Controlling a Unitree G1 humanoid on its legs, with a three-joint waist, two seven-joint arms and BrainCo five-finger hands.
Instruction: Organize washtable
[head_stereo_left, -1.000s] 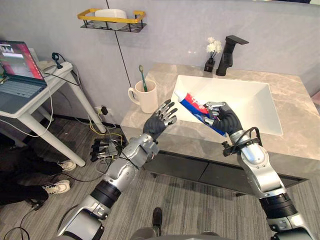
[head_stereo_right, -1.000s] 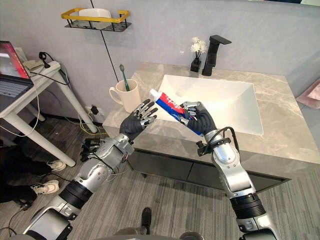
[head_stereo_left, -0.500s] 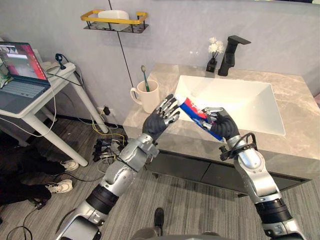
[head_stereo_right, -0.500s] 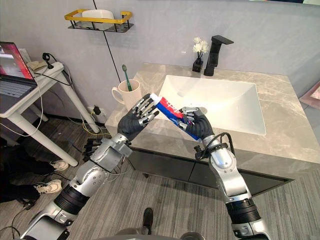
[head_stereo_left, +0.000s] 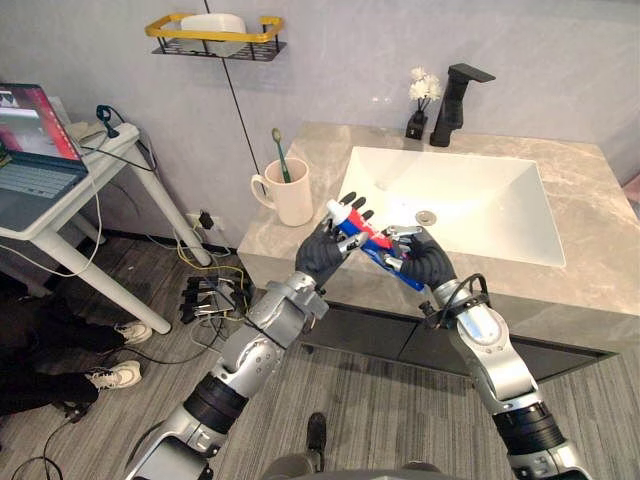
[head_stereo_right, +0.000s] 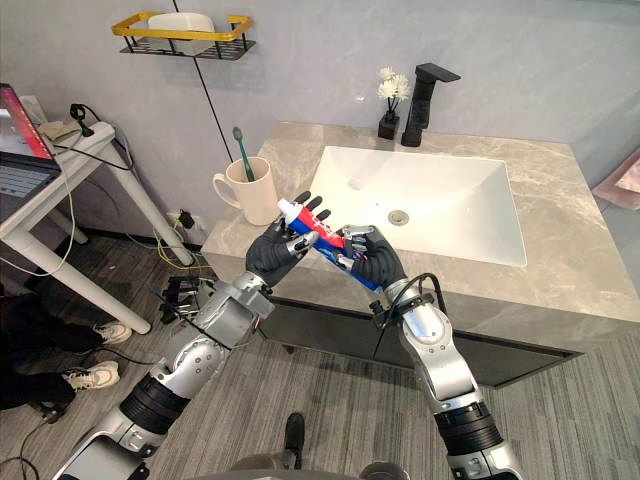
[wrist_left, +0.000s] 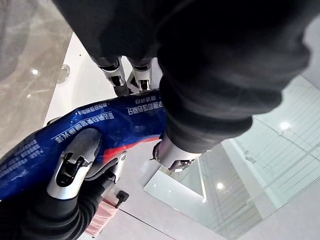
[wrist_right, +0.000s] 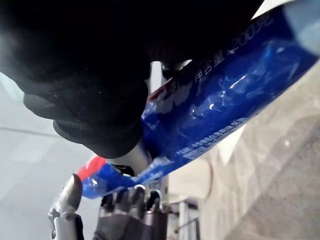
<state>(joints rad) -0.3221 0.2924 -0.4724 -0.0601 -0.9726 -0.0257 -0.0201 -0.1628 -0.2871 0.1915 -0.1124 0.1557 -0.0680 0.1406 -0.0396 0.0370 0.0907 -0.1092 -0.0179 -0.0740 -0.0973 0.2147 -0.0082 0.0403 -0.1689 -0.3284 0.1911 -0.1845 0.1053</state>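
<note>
A blue, red and white toothpaste tube (head_stereo_left: 364, 231) hangs in the air over the front edge of the grey stone counter (head_stereo_left: 300, 235), held by my right hand alone. My right hand (head_stereo_left: 430, 268) is shut on its lower blue end. My left hand (head_stereo_left: 325, 255) is still open around the cap end, the tube (wrist_left: 115, 120) between its thumb and fingers, whose tips rise past the tube. The white cap (head_stereo_right: 285, 207) sticks out towards the cream mug (head_stereo_left: 293, 197). The right wrist view has the tube (wrist_right: 220, 100) running from my right hand to my left.
The mug holds a green toothbrush (head_stereo_left: 280, 155) at the counter's left end. Behind the hands lies the white sink (head_stereo_left: 520, 180), with a black faucet (head_stereo_left: 455, 90) and a small flower vase (head_stereo_left: 420, 100). A yellow wall shelf (head_stereo_left: 215, 35) and a laptop table (head_stereo_left: 60, 190) are to the left.
Both hands have come closer together at the tube. My left hand, whose straight fingers were touching the cap end, is now around it but still open. The camera has also shifted.
</note>
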